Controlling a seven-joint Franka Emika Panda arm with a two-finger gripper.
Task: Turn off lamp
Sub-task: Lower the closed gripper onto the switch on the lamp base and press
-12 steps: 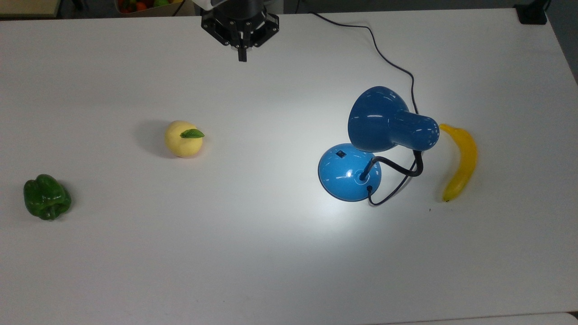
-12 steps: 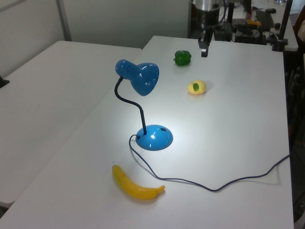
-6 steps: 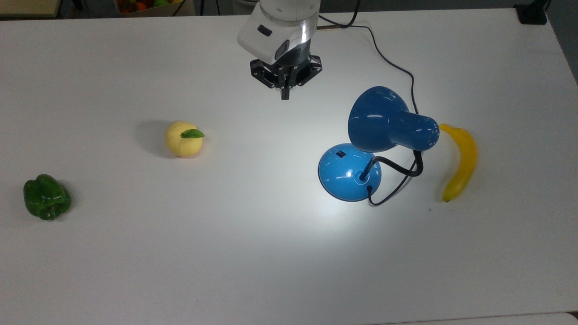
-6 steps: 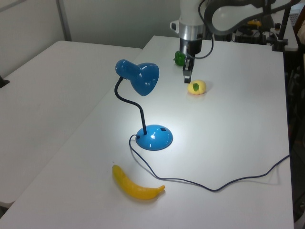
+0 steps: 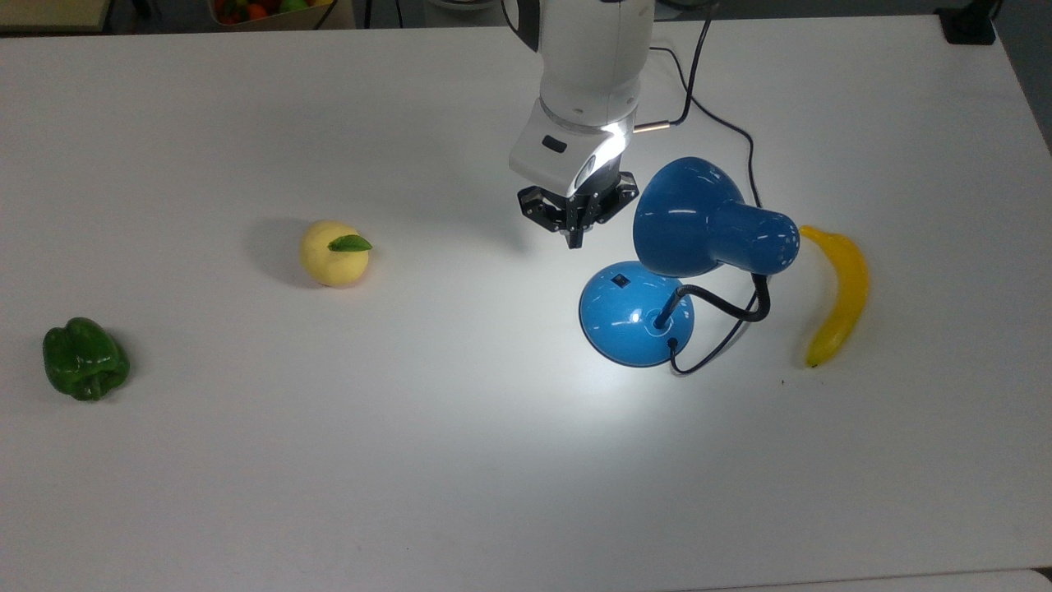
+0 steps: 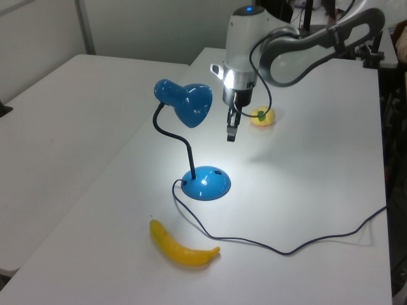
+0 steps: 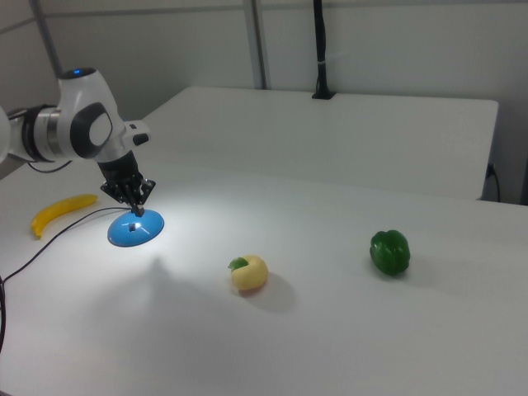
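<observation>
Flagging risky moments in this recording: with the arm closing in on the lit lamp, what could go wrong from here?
1. The pincer hangs right beside the lamp's shade; moving on toward the switch could knock the shade and shift the lamp.
2. The switch is small on a domed base; the closed tip might slip off or push the base aside.
3. The cord runs close behind the arm and might snag.

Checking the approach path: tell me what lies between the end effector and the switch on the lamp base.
Nothing: in the top view, only bare lit table separates the end effector from the switch on the lamp base.
</observation>
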